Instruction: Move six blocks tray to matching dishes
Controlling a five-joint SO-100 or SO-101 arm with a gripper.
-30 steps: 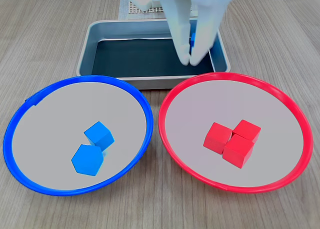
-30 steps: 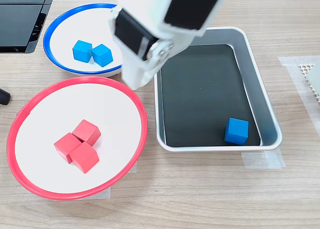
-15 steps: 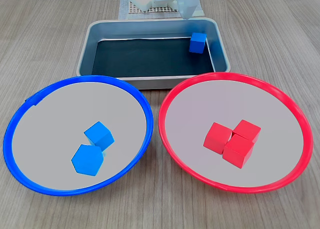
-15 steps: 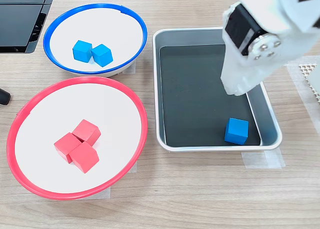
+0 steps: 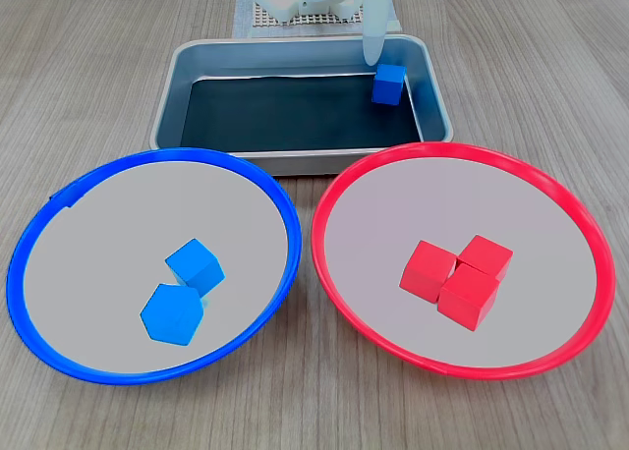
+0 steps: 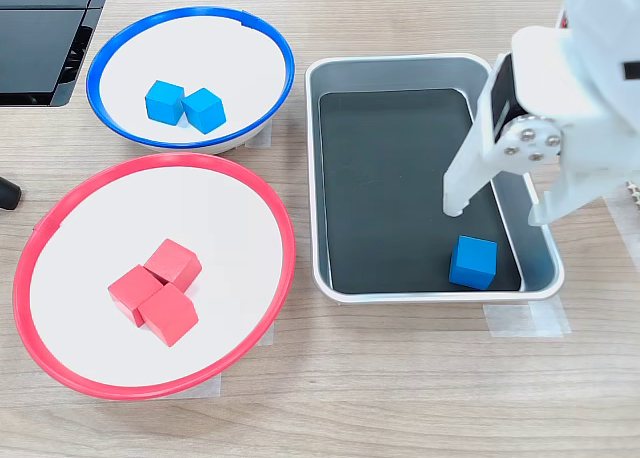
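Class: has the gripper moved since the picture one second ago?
Yes. The gripper has crossed the tray from its dish side to above the blue block.

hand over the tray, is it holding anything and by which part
Nothing is held. The hand is open above the tray, its fingers spread and empty, and the last blue block sits on the tray floor below it, untouched.

One fixed view looks steeply down from the dishes' side of the table (image 5: 79, 77) toward the tray (image 5: 295, 160) behind them, while the other looks down from the side with the tray (image 6: 520, 288) at right, and both share tray and dishes
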